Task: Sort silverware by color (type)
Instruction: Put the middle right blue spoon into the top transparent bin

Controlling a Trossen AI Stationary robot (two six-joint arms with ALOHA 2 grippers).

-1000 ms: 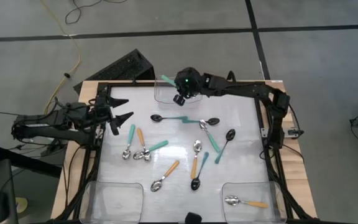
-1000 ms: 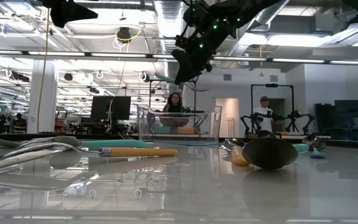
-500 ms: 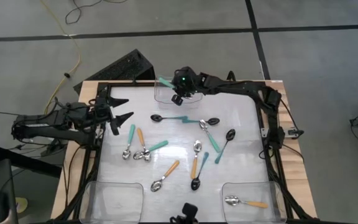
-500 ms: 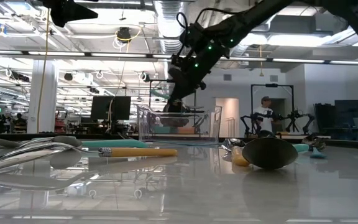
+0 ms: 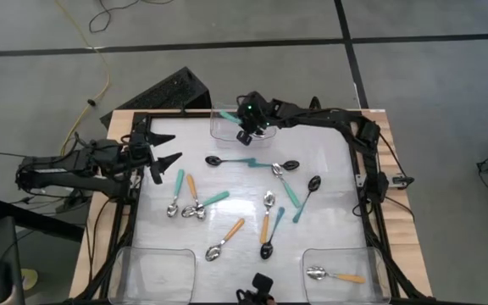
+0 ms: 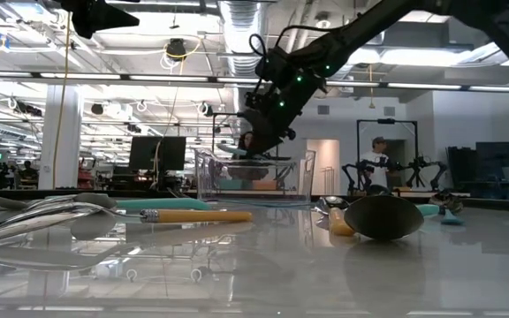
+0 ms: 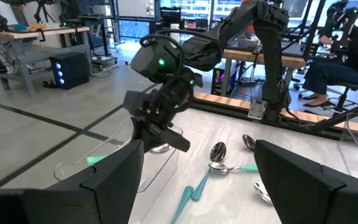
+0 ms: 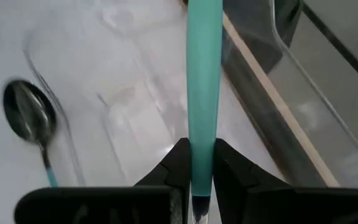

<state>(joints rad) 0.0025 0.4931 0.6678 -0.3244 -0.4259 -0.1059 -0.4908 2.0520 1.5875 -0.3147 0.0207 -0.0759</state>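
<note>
Teal handle pinched tight in the right gripper — a teal-handled spoon, carried over the clear bin at the table's far edge. To do this well, I'd lower until the spoon is inside the walls beneath the fingers, then let go. Remaining spoons lie nearer the table's middle — left gripper waits wide open, empty
</note>
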